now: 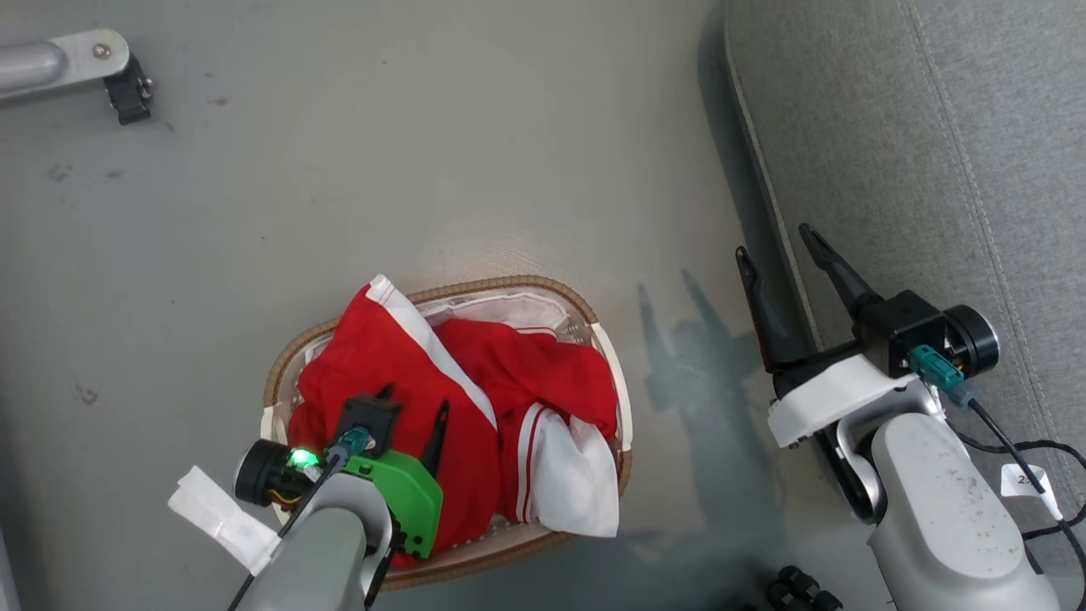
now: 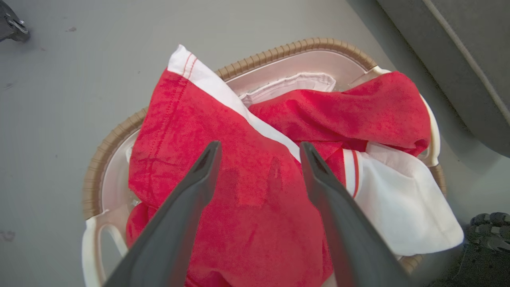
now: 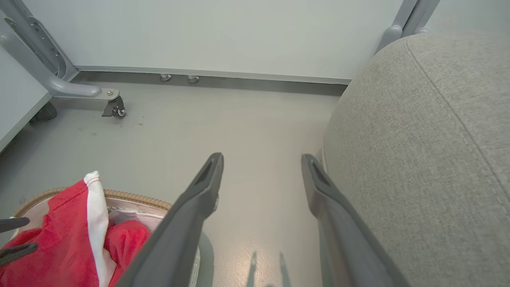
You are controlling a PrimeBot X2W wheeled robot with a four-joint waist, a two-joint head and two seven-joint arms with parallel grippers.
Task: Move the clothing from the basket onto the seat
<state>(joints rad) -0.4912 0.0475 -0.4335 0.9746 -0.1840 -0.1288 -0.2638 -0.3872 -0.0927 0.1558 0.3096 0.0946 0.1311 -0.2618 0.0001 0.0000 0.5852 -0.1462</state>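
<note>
The clothing (image 1: pixel 399 356), bright red with white stripes and a white panel, lies heaped in the basket (image 1: pixel 509 284), an oval with a brown woven rim standing on the floor. My left gripper (image 1: pixel 416 399) hovers open just above the red fabric and holds nothing; in the left wrist view its fingers (image 2: pixel 259 144) straddle the clothing (image 2: pixel 191 119) inside the basket (image 2: pixel 279 51). My right gripper (image 1: pixel 774 242) is open and empty at the left edge of the grey seat (image 1: pixel 933 170). In the right wrist view that gripper (image 3: pixel 261 157) points along the floor beside the seat (image 3: pixel 418 139).
A metal frame leg with a caster (image 1: pixel 85 59) stands at the far left, near a pale wall (image 3: pixel 239 36). Black cables (image 1: pixel 1044 475) trail over the seat by my right arm. Small black parts (image 1: pixel 797 590) lie on the floor at the bottom.
</note>
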